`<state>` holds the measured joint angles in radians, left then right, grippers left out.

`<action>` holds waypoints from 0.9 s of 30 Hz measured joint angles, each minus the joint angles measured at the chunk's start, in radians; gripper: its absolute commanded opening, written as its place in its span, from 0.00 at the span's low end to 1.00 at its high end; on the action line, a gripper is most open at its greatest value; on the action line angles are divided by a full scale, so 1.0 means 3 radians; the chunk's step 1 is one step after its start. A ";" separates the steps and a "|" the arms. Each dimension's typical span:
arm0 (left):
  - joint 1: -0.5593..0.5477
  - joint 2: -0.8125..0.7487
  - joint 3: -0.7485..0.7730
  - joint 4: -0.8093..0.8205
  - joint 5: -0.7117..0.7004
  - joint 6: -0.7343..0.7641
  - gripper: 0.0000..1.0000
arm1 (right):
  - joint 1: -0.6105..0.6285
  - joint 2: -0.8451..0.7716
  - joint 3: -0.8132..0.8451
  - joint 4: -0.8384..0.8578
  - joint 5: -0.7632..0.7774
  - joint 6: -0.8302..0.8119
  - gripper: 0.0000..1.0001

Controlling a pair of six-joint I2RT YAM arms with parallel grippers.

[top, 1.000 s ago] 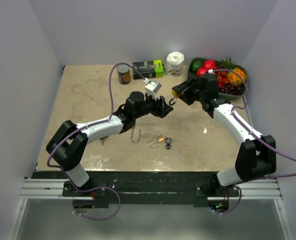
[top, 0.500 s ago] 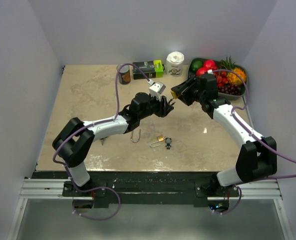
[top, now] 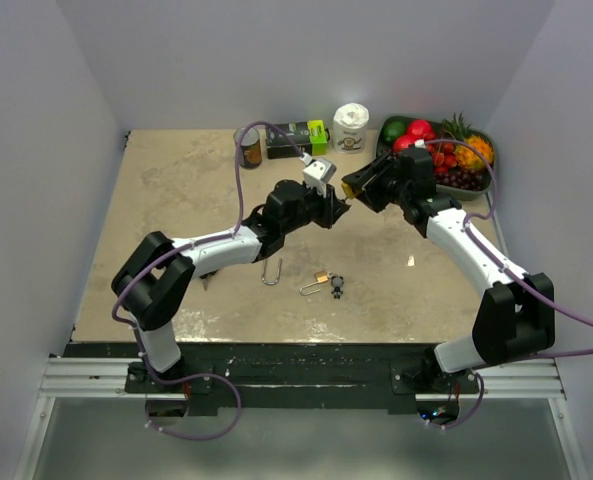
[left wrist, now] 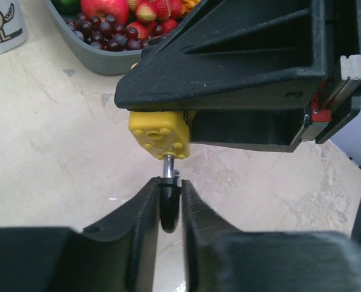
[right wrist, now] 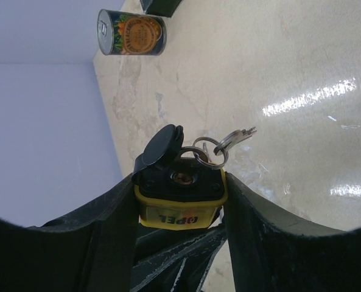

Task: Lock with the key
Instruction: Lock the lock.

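Observation:
My right gripper (top: pixel 358 187) (right wrist: pixel 180 182) is shut on a yellow padlock (right wrist: pixel 179 207) (left wrist: pixel 159 135) and holds it above the table. The padlock's black keyhole cover (right wrist: pixel 161 146) is flipped open and the brass keyhole (right wrist: pixel 181 177) is empty. A ring with keys (right wrist: pixel 227 143) hangs just behind the padlock body. My left gripper (top: pixel 334 207) (left wrist: pixel 169 185) meets it from the left and is shut on the black-sleeved shackle (left wrist: pixel 168 204), which sticks out of the padlock's underside on a bare metal leg.
A small brass padlock with a key (top: pixel 323 281) and a loose shackle (top: pixel 271 270) lie at the table's front middle. A can (top: pixel 247 148), a green-black box (top: pixel 298 136), a white cup (top: pixel 352 128) and a fruit tray (top: pixel 468 191) stand along the back.
My left gripper has moved right to the padlock held by my right gripper and now grips its shackle. The right arm has barely moved.

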<state>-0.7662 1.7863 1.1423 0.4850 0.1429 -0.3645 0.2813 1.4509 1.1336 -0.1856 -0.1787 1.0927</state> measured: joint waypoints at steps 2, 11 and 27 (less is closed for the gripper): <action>0.0001 0.0006 0.0000 0.0000 -0.0011 0.0032 0.12 | 0.0000 0.0000 0.0004 -0.0018 0.0001 0.0000 0.00; 0.0000 0.0006 -0.0001 0.0003 0.0000 0.0081 0.29 | 0.0001 0.0004 0.0037 -0.0045 0.0000 0.0001 0.00; 0.0001 0.0004 -0.0097 0.0001 0.0009 0.0149 0.07 | 0.0001 0.0006 0.0042 -0.0055 0.0000 0.0001 0.00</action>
<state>-0.7658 1.7874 1.1133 0.4854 0.1455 -0.3199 0.2817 1.4528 1.1461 -0.2020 -0.1787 1.0931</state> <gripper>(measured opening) 0.159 0.545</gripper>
